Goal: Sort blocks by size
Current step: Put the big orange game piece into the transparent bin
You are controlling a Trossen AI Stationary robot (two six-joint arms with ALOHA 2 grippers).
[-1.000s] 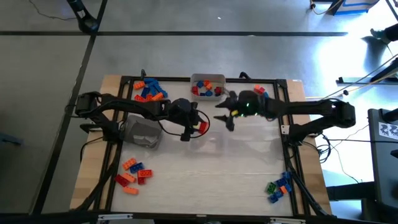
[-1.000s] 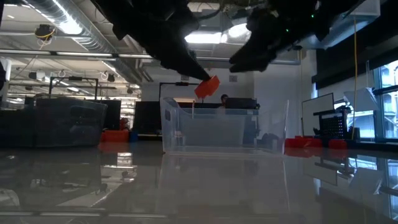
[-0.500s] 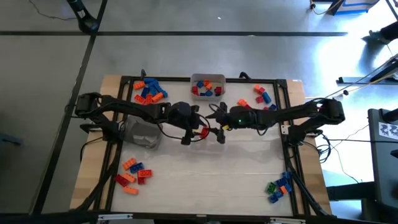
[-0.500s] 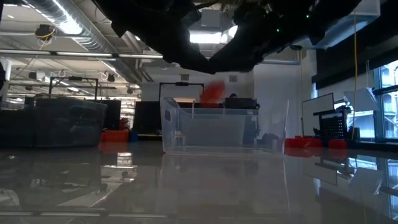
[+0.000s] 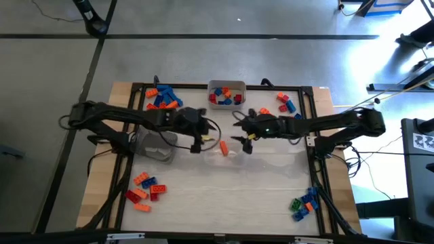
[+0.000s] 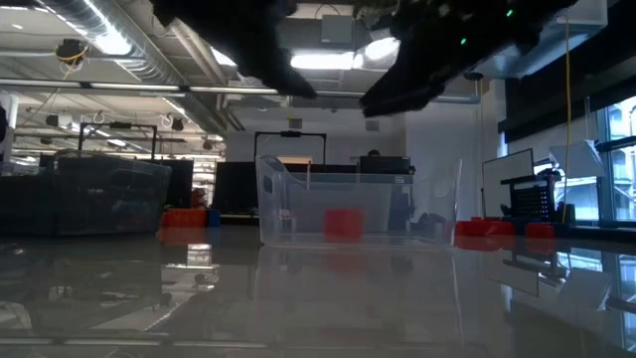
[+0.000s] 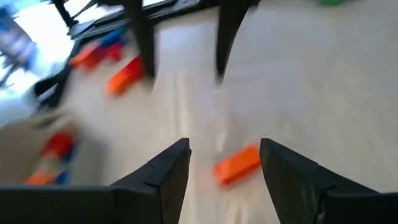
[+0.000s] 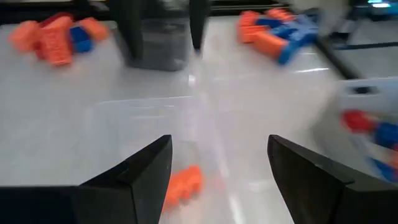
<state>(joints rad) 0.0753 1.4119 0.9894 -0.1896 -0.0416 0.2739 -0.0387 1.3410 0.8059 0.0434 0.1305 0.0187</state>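
Orange block (image 5: 224, 147) lies between left gripper (image 5: 201, 140) and right gripper (image 5: 243, 139), both jaws released

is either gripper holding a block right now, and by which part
No. Both the left gripper and right gripper are open and empty; the orange block lies loose between them.

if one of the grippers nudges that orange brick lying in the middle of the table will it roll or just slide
The small orange plastic brick looks boxy and lies flat, so it would probably slide, not roll. The white table looks glossy, so it may skid. It seems light.
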